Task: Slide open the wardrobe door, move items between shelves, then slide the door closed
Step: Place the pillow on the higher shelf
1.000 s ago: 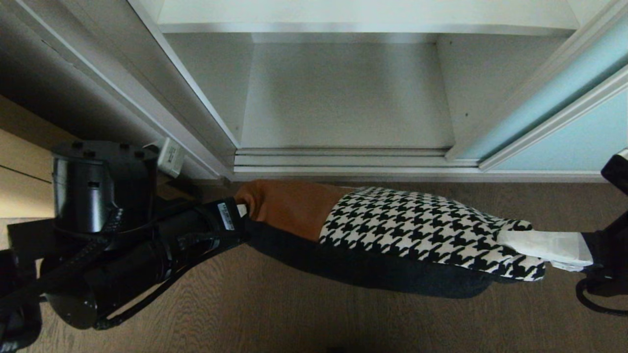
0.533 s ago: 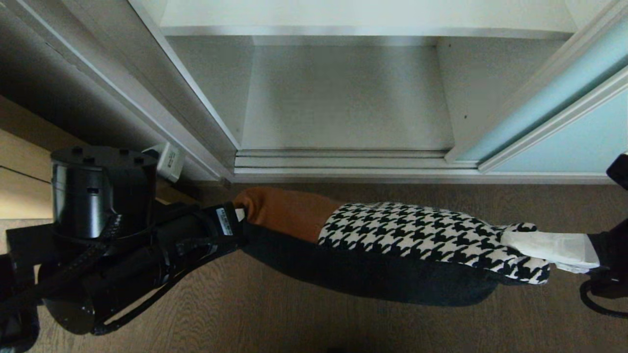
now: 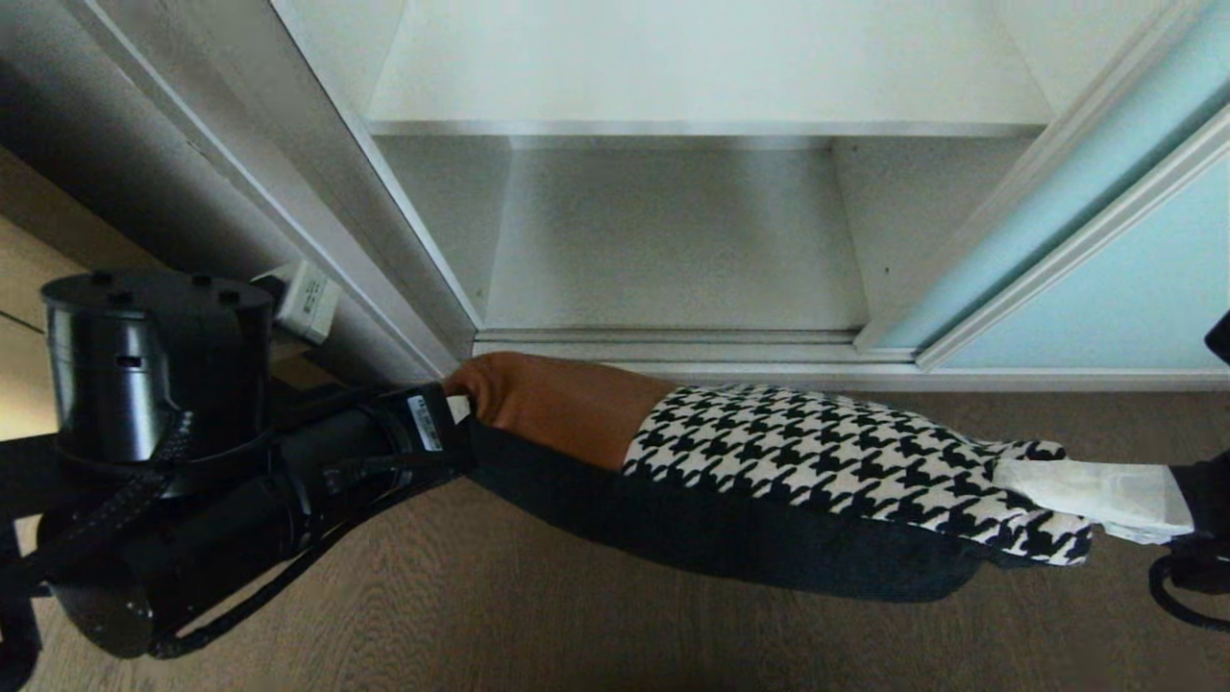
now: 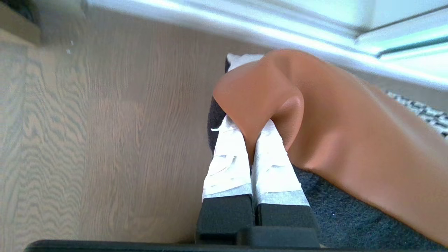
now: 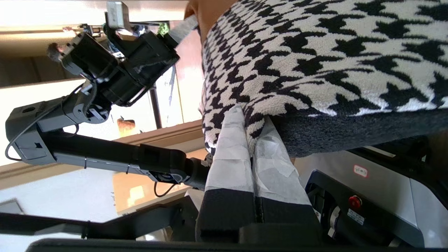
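A: Head view: what is each claw doing at the open wardrobe?

B: The cushion (image 3: 788, 481) hangs level above the wood floor (image 3: 461, 615), just in front of the wardrobe's bottom track (image 3: 663, 348). The left gripper (image 3: 459, 408) is clamped tight on its rust-brown end; the right gripper (image 3: 1043, 476) is pinched on the houndstooth corner.

A: Do the wrist views bear that out?

B: Yes. In the left wrist view, 2 white-taped fingers (image 4: 229, 164) are pressed together with a fold of brown fabric (image 4: 315, 126) caught between them. In the right wrist view, the taped fingers (image 5: 231, 157) squeeze the cushion's houndstooth edge (image 5: 315, 70), above its black underside.

A: And the wardrobe itself?

B: The sliding wardrobe door (image 3: 1095, 288), frosted aqua glass in a pale frame, stands pushed to the right side. That leaves the compartment open, with the lowest shelf (image 3: 673, 259) bare behind the cushion and a second white shelf (image 3: 711, 86) above it.
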{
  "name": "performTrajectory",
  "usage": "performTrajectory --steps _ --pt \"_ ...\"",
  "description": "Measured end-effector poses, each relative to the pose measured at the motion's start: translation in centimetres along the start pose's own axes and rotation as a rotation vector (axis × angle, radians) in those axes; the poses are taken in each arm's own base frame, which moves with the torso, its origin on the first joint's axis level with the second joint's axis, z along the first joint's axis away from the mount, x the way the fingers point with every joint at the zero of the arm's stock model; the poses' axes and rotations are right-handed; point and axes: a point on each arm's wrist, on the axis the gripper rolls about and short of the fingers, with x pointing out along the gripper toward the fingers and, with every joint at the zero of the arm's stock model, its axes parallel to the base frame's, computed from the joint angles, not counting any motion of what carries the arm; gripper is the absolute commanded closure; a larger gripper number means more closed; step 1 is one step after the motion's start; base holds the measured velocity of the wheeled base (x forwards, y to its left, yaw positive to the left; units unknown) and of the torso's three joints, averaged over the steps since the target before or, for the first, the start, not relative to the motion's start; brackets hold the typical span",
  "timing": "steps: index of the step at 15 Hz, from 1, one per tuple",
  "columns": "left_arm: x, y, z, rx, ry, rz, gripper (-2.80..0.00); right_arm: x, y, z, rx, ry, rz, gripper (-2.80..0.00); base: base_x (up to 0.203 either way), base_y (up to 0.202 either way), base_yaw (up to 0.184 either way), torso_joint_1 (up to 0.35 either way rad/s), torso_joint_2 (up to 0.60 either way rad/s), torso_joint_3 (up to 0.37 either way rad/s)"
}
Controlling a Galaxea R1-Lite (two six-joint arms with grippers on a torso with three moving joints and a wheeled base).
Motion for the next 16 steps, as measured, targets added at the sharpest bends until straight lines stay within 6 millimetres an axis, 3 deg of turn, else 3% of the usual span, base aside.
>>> performTrajectory --steps 16 --pt "-0.8 -0.2 0.9 -0.014 -0.036 -0.023 0.0 0.2 -0.6 -0.3 0.013 0.007 -0.014 0.0 0.0 0.0 0.0 0.004 0.0 0.204"
